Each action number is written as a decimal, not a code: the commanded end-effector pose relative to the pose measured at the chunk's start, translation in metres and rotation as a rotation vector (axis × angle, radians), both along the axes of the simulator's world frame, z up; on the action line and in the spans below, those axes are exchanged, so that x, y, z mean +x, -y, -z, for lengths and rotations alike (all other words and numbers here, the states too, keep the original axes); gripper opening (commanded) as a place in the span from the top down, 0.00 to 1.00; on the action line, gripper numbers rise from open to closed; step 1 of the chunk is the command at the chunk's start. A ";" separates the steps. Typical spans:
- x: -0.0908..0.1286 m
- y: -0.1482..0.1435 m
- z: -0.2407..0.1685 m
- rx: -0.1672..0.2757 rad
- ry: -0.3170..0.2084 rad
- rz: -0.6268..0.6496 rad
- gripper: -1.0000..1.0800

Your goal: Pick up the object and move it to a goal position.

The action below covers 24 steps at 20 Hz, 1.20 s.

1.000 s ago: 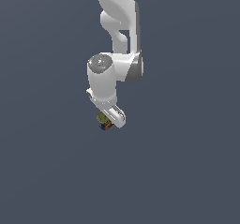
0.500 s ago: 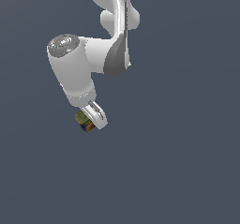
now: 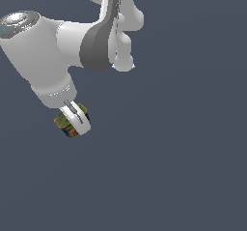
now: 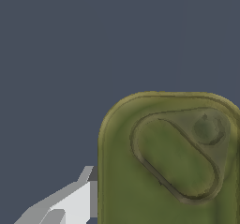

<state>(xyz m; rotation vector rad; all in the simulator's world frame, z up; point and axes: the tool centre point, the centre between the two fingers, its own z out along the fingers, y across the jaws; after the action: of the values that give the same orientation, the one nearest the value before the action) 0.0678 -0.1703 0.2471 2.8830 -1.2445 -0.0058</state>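
Note:
The object (image 3: 66, 123) is a small squat can with an olive-green top and a dark body bearing red and yellow marks. It hangs in the air at the end of the white arm, toward the exterior view's left. My gripper (image 3: 73, 121) is shut on it, one white finger (image 3: 77, 119) crossing its front. In the wrist view the object's (image 4: 171, 164) olive-green lid with a pull-tab outline fills the lower right of the frame, and one white finger (image 4: 70, 202) presses against its side. The other finger is hidden.
The big white arm links (image 3: 58, 46) fill the upper part of the exterior view. Only a plain dark grey-blue background surrounds the arm and the can.
The arm has swung toward the exterior view's left and closer to the camera, carrying the can with it. The grip on the can has stayed the same.

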 end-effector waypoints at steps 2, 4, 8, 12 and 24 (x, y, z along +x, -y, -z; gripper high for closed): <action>0.010 0.013 -0.017 -0.001 0.004 -0.001 1.00; 0.015 0.020 -0.025 -0.001 0.004 -0.001 1.00; 0.024 0.033 -0.038 -0.001 0.004 -0.001 1.00; 0.031 0.043 -0.049 -0.001 0.004 -0.001 1.00; 0.044 0.060 -0.066 0.000 0.004 -0.001 1.00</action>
<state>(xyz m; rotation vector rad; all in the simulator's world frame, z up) 0.1098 -0.2287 0.3087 2.8837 -1.2445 -0.0081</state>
